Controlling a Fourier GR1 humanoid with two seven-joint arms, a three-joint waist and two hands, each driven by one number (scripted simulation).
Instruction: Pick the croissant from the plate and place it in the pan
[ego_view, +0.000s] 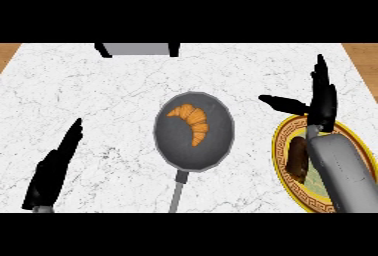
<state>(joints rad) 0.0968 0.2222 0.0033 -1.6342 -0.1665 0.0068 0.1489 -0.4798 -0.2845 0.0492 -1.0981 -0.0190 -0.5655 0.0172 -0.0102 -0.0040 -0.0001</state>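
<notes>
Kitchen, white marble counter (111, 100), dark frying pan (193, 131), gold-rimmed plate (284, 150), wooden edges

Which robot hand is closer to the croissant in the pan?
The right hand is closer, open above the plate to the croissant's right. The left hand rests farther off, open at lower left.

No words, labels, brands or numbers can be read anywhere in the head view. The only mark that comes near a sign is the dark key-pattern band running round the yellow rim of the plate (283, 150), and it is ornament, not lettering. The pan (193, 131) and the marbled tabletop (111, 100) carry no writing.
</notes>
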